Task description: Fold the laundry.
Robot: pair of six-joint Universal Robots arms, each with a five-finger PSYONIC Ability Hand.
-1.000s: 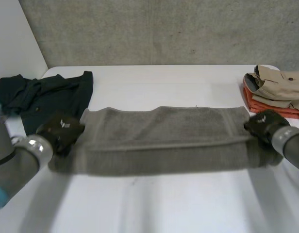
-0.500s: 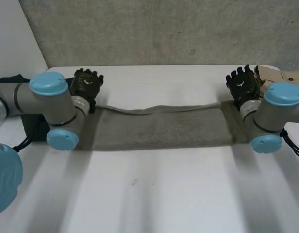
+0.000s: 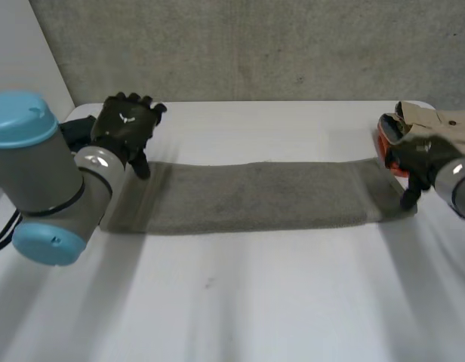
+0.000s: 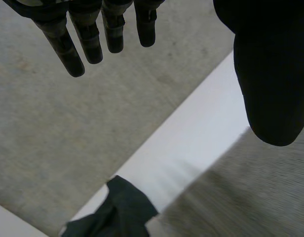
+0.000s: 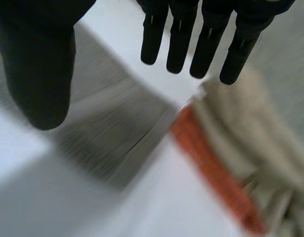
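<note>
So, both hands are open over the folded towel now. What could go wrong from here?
1. The right hand is open close to the folded pile at the far corner of the table; a wide move might knock it.
2. The dark garment lies beside the end of the grey towel near the left hand; the next grasp might catch it too.

One grey towel [image 3: 255, 197], one dark garment [image 4: 120, 211], one folded pile [image 3: 436, 127]
</note>
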